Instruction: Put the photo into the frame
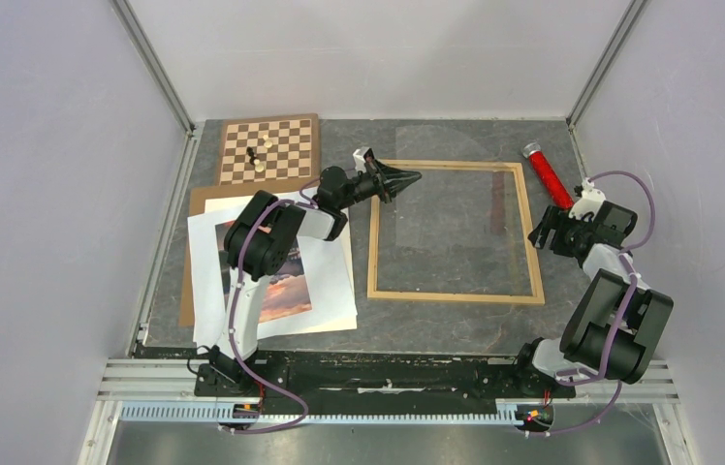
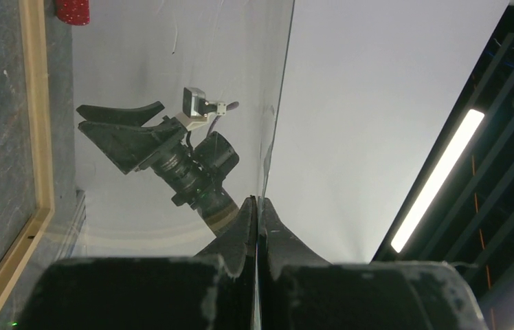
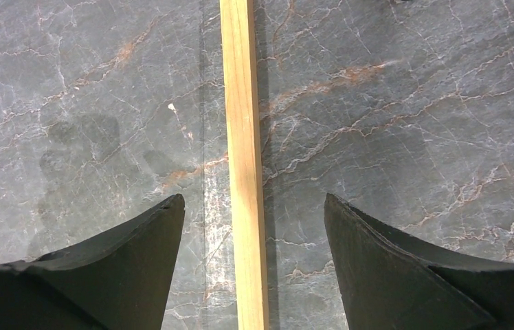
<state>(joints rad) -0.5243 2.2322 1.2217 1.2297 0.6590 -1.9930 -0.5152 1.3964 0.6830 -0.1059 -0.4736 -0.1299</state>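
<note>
left fingers (image 1: 403, 178) are pinched together on the edge of one clear pane (image 2: 172, 48). right fingers (image 1: 539, 237) stand apart, straddling a rail of the one thin light-wood rectangular frame (image 3: 244, 103). one sunset-lake photo (image 1: 286, 291) lies well to the left of the left fingers on white sheets (image 1: 334, 291).

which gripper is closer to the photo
Left. The left gripper, pinching a clear sheet, sits at the frame's far left corner near the photo; the right gripper hovers over the frame's right rail.

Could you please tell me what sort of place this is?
Probably a robot test cell: white walls enclose a marble-look table, the left arm and right arm sit at its near edge, with a chessboard and frame as props.
</note>
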